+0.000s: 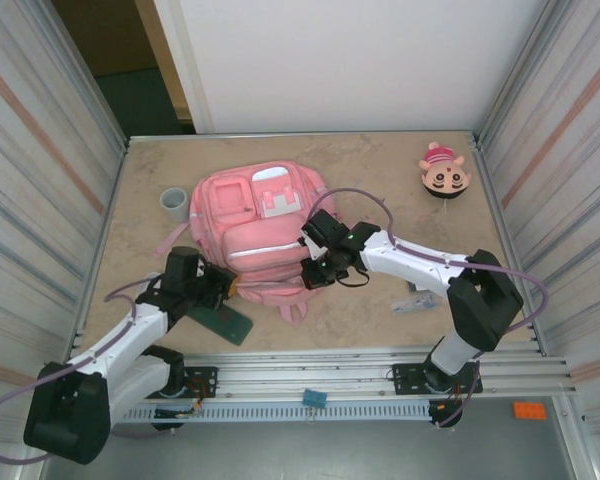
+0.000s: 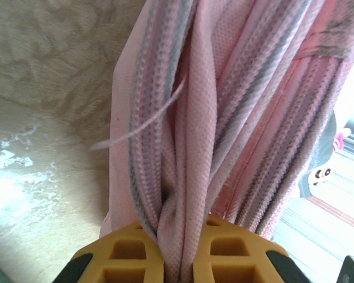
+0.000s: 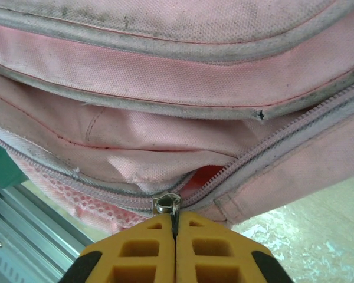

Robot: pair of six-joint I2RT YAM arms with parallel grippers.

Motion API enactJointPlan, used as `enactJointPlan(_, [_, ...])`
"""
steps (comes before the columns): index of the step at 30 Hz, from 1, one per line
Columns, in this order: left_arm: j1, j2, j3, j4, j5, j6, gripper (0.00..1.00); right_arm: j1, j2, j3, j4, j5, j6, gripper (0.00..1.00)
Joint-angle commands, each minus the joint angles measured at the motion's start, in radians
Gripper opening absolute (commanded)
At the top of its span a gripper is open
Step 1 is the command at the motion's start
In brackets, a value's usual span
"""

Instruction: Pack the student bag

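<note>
Pink student bag [image 1: 260,230] held from both sides.
Left gripper [image 2: 178,239] pinches a fold of its cloth; right gripper [image 3: 175,224] pinches the zipper pull [image 3: 166,204].

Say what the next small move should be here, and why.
Probably the right fingers should draw the zipper pull along its track to widen the opening. They are shut on the pull, the zipper beside it shows just a small gap, and the left fingers pinch a fold of the bag, which should brace it.
</note>
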Motion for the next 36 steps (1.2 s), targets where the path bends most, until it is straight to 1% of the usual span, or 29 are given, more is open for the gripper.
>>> enactJointPlan(1, [0.01, 0.016, 0.044, 0.051, 0.037, 0.039, 0.05, -0.003, 0.029, -0.003, -0.008, -0.001, -0.047, 0.13])
enactJointPlan(3, [0.009, 0.022, 0.052, 0.052, 0.038, 0.043, 0.05, -0.006, 0.036, -0.004, -0.009, 0.004, -0.052, 0.18])
enactJointPlan(4, [0.01, 0.023, 0.053, 0.053, 0.037, 0.042, 0.06, -0.006, 0.04, -0.007, -0.011, 0.006, -0.054, 0.19])
enactJointPlan(9, [0.009, 0.018, 0.046, 0.053, 0.025, 0.034, 0.05, -0.009, 0.035, -0.022, -0.021, 0.005, -0.062, 0.21])
enactJointPlan(12, [0.009, 0.011, 0.037, 0.058, 0.019, 0.023, 0.05, -0.008, 0.022, -0.037, -0.016, -0.023, -0.067, 0.25])
enactJointPlan(15, [0.01, 0.008, 0.036, 0.056, 0.017, 0.023, 0.06, -0.009, 0.002, -0.06, -0.008, -0.051, -0.074, 0.25])
enactJointPlan(17, [0.009, 0.007, 0.037, 0.056, 0.018, 0.021, 0.05, -0.01, -0.006, -0.07, -0.012, -0.05, -0.076, 0.23])
enactJointPlan(18, [0.01, 0.007, 0.037, 0.055, 0.016, 0.021, 0.06, -0.01, -0.009, -0.073, -0.014, -0.049, -0.078, 0.21])
enactJointPlan(19, [0.009, 0.006, 0.038, 0.054, 0.016, 0.021, 0.06, -0.011, -0.01, -0.076, -0.015, -0.045, -0.078, 0.15])
enactJointPlan(23, [0.009, 0.005, 0.045, 0.037, 0.007, 0.035, 0.06, -0.016, -0.028, -0.078, -0.028, -0.046, -0.079, 0.0])
enactJointPlan(26, [0.015, 0.016, 0.071, 0.002, -0.028, 0.091, 0.06, -0.016, -0.067, -0.077, -0.057, -0.033, -0.068, 0.0])
enactJointPlan(28, [0.037, 0.062, 0.108, -0.009, -0.033, 0.153, 0.07, 0.0, -0.112, -0.082, -0.069, -0.025, -0.041, 0.0])
enactJointPlan(32, [0.1, 0.222, 0.22, 0.017, 0.046, 0.243, 0.1, 0.086, -0.157, -0.109, 0.026, -0.026, 0.048, 0.0])
enactJointPlan(35, [0.106, 0.336, 0.334, 0.012, 0.078, 0.306, 0.14, 0.13, -0.128, -0.102, 0.103, -0.013, 0.109, 0.0])
enactJointPlan(36, [0.106, 0.364, 0.365, 0.013, 0.084, 0.316, 0.17, 0.136, -0.115, -0.096, 0.122, -0.007, 0.125, 0.0])
